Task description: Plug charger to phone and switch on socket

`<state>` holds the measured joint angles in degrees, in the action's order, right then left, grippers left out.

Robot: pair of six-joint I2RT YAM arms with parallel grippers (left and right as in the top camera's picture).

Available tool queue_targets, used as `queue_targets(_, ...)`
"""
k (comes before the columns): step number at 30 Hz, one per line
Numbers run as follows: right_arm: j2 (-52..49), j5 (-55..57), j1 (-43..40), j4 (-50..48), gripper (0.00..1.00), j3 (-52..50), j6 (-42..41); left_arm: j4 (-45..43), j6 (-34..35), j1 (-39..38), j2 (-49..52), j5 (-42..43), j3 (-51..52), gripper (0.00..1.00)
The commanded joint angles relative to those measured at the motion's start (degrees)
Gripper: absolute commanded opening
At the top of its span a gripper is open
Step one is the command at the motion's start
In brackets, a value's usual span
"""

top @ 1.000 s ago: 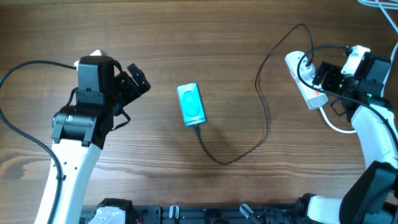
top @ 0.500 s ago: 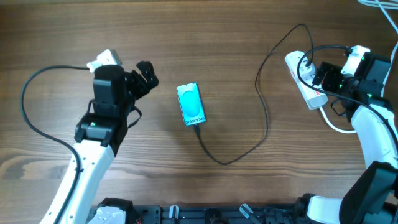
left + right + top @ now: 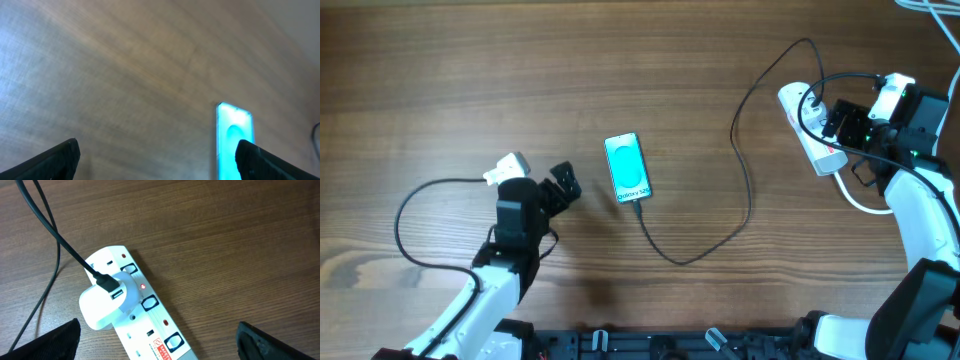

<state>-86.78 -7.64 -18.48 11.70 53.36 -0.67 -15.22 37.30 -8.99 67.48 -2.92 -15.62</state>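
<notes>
The phone (image 3: 627, 167) lies face up mid-table with its teal screen lit; it also shows at the lower right of the left wrist view (image 3: 235, 142). The charger's black cable (image 3: 748, 190) meets the phone's near edge, loops right and runs up to the white plug adapter (image 3: 105, 305) seated in the socket (image 3: 807, 130). A small red light glows on the socket (image 3: 150, 325) beside the adapter. My left gripper (image 3: 565, 185) is open, left of the phone and slightly nearer the front edge, holding nothing (image 3: 160, 167). My right gripper (image 3: 840, 120) hangs open well above the socket, its fingers both at the right side of it (image 3: 160, 350).
A thick white lead (image 3: 860, 205) curves from the socket toward the right arm. The left arm's black cable (image 3: 420, 220) loops over the table at the left. A black rail (image 3: 620, 345) lines the front edge. White cables (image 3: 930, 15) cross the far right corner.
The left arm has pulled back toward the front edge and shifted right, its gripper still open. The right arm, phone and cable have not moved.
</notes>
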Motion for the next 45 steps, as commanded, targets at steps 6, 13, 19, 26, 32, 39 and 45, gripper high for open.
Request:
queue_targets(6,-0.1,0.6,-0.1,-0.1,1.00,0.6,-0.9,-4.9,0.7,-0.1,-0.1,0.5,8.1,1.00)
queue_targets(13,-0.1,0.6,-0.1,-0.1,1.00,0.6,-0.9,-4.7,1.1,-0.1,-1.4,0.5,10.9,1.00)
queue_targets(19,-0.1,0.6,-0.1,-0.1,1.00,0.6,-0.9,0.7,1.1,-0.1,-4.8,-0.2,10.9,1.00)
queue_targets(26,-0.1,0.6,-0.1,-0.1,1.00,0.6,-0.9,9.8,1.1,-0.1,-15.3,-4.3,12.2,1.00)
queue_targets(32,-0.1,0.6,-0.1,-0.1,1.00,0.6,-0.9,17.1,2.0,-0.1,-28.1,-5.9,15.3,1.00)
queue_targets(39,-0.1,0.6,-0.1,-0.1,1.00,0.6,-0.9,19.1,-7.1,0.0,-39.7,-4.0,15.3,1.00)
queue_targets(45,-0.1,0.6,-0.1,-0.1,1.00,0.6,-0.9,19.1,-11.3,2.6,-50.1,-4.0,15.3,1.00)
